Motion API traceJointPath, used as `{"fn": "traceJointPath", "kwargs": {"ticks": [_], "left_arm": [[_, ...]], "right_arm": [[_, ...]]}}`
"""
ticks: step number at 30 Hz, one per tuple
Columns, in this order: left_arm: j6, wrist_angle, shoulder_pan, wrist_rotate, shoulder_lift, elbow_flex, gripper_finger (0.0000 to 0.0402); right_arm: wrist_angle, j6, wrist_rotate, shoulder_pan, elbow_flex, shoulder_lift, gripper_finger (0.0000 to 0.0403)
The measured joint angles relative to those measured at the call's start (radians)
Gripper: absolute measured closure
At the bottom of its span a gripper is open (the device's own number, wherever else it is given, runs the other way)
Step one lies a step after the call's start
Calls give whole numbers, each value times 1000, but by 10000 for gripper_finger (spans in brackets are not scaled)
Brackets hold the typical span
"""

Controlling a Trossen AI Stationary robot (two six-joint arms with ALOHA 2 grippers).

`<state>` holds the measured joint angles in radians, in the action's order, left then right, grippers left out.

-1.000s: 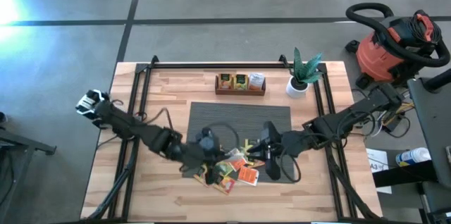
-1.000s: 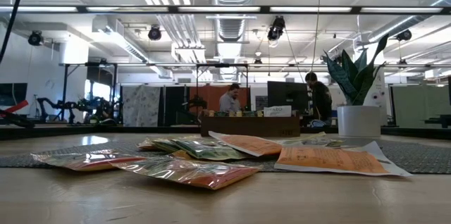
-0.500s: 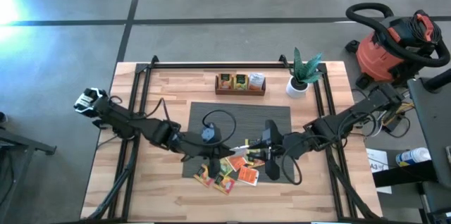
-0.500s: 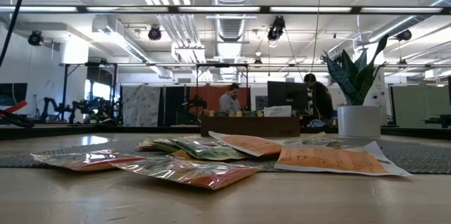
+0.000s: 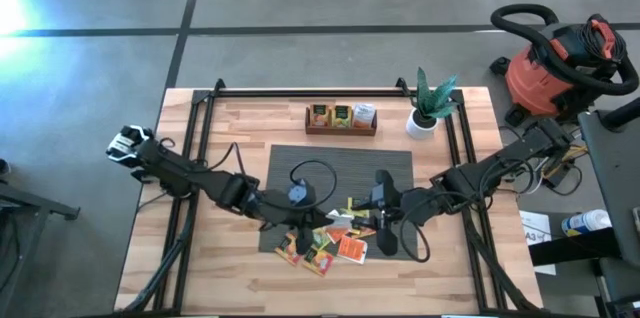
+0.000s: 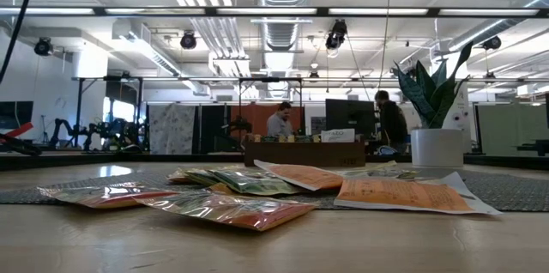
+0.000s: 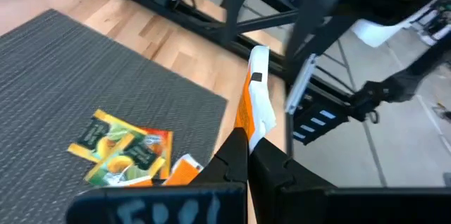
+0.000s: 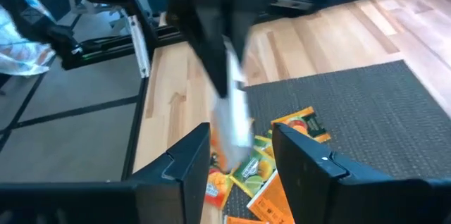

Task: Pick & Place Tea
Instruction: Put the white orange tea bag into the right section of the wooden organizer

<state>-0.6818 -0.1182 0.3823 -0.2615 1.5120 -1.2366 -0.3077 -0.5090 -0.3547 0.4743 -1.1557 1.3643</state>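
- Left gripper is clenched on one tea sachet, white and orange, held edge-up above the front edge of the grey mat.
- Right gripper faces it with fingers spread, one either side of that sachet; we see no contact yet.
- We read this as a handover from left to right, just above the pile.
- The rest of the tea lies in a loose heap, partly on the mat's front edge and partly on the wooden table.
- To do it well, we judge the right should close on the free upper half of the sachet, clear of the left fingertips.
- The left should let go only once the right has a firm pinch; the sachet is thin and slippery and could drop or twist.
- Keep both grippers high enough not to scatter the heap.
- The wooden tray at the back, beside the potted plant, is the likely goal; it already holds a few sachets.
- Writing: the sachets show small dark marks, which we cannot read.
- Pale scrawl on the left gripper's body in its wrist view is unreadable.
- Low view shows a small white sign at the tray, illegible, with people far behind.
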Motion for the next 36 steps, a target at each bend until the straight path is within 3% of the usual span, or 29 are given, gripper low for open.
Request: {"fn": "traceJointPath", "kwargs": {"ticks": [11, 29, 36], "left_arm": [[26, 70, -24, 38, 48, 0, 401], [82, 108, -43, 35, 59, -1, 401], [97, 75, -43, -51, 59, -1, 400]], "right_arm": [[-12, 60, 15, -13, 0, 1, 256], [-56, 57, 77, -78, 0, 1, 386], [-61, 60, 90, -96, 0, 1, 394]]}}
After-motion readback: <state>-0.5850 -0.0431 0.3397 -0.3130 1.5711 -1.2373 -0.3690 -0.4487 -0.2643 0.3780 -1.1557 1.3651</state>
